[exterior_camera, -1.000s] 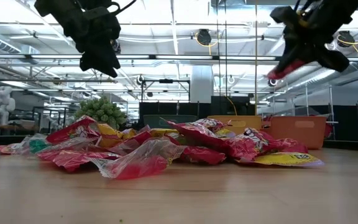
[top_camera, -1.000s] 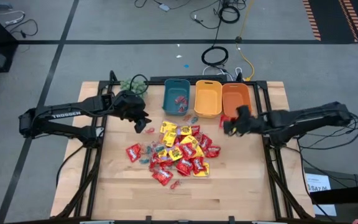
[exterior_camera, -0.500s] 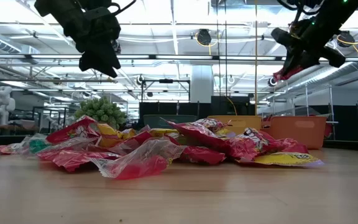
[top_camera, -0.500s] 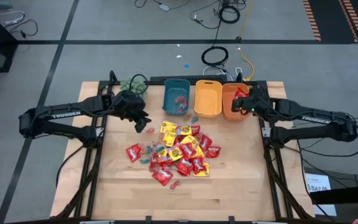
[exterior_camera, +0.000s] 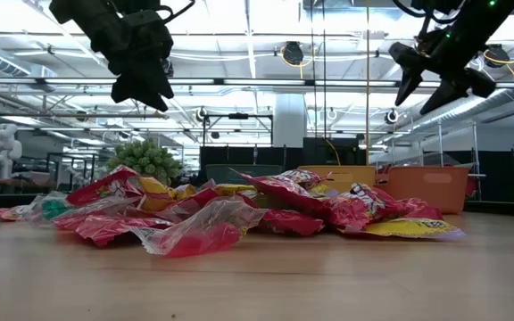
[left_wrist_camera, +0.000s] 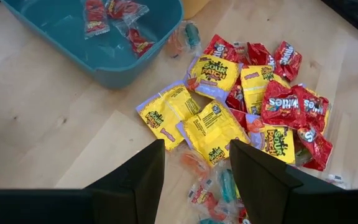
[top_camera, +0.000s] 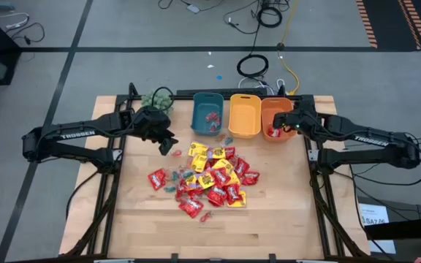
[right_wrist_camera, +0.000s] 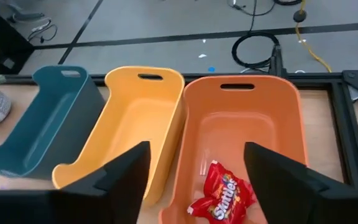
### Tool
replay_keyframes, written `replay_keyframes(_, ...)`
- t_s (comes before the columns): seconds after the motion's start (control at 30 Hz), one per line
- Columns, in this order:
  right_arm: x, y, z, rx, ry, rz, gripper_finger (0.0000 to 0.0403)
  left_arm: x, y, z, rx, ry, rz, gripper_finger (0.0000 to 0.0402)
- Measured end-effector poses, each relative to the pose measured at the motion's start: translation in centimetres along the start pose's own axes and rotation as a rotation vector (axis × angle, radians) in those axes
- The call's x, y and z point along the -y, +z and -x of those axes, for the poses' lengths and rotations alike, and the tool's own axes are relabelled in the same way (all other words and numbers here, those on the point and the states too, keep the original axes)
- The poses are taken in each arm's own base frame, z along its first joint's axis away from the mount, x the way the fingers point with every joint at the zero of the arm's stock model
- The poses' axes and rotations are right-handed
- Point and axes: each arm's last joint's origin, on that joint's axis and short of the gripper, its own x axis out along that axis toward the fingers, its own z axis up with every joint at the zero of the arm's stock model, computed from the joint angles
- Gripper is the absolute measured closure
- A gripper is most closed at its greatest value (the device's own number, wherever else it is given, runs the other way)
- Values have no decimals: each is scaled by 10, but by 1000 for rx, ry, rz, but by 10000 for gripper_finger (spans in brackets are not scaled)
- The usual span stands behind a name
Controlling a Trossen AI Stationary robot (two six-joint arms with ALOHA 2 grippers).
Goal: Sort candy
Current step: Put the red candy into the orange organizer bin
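Note:
The candy lies in a heap [top_camera: 210,179] of red and yellow packets and small pale pieces at the table's middle, also seen as a heap [left_wrist_camera: 253,106] in the left wrist view. One red packet [right_wrist_camera: 222,199] lies on the floor of the orange bin [right_wrist_camera: 241,93]. My right gripper [right_wrist_camera: 197,180] hangs open above that bin, seen in the high view [top_camera: 280,124] too. My left gripper [left_wrist_camera: 194,186] stands open in the air over the heap's far left edge, holding nothing, as the high view [top_camera: 168,142] shows.
The teal bin [top_camera: 208,113], with a few small sweets inside, the yellow bin [top_camera: 244,115] and the orange bin [top_camera: 278,101] stand in a row at the far edge. A small green plant [top_camera: 156,98] sits at the far left. Bare wood lies toward the near edge.
My right gripper has swung from beside the heap's right side toward the far edge, to a spot over the orange bin, carrying a red packet. There it has opened and let go. The packet has fallen into the orange bin.

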Motion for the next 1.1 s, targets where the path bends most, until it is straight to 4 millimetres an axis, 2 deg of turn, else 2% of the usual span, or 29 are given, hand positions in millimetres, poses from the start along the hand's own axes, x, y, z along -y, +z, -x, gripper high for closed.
replay_keyframes(0.17,0,0,0,-3,6,10,121,0,0,0,0,-1,0,210)
replay_keyframes(0.4,-3,-1,0,-52,69,93,128,0,0,0,0,-1,0,210)
replay_keyframes(0.7,-36,-5,9,-183,522,265,145,0,0,0,-1,-2,0,210)
replay_keyframes(0.83,-52,-26,6,-306,607,398,151,0,0,0,-1,-2,0,210)
replay_keyframes(1.1,-77,-91,-1,-604,578,625,168,0,0,0,0,-2,0,210)
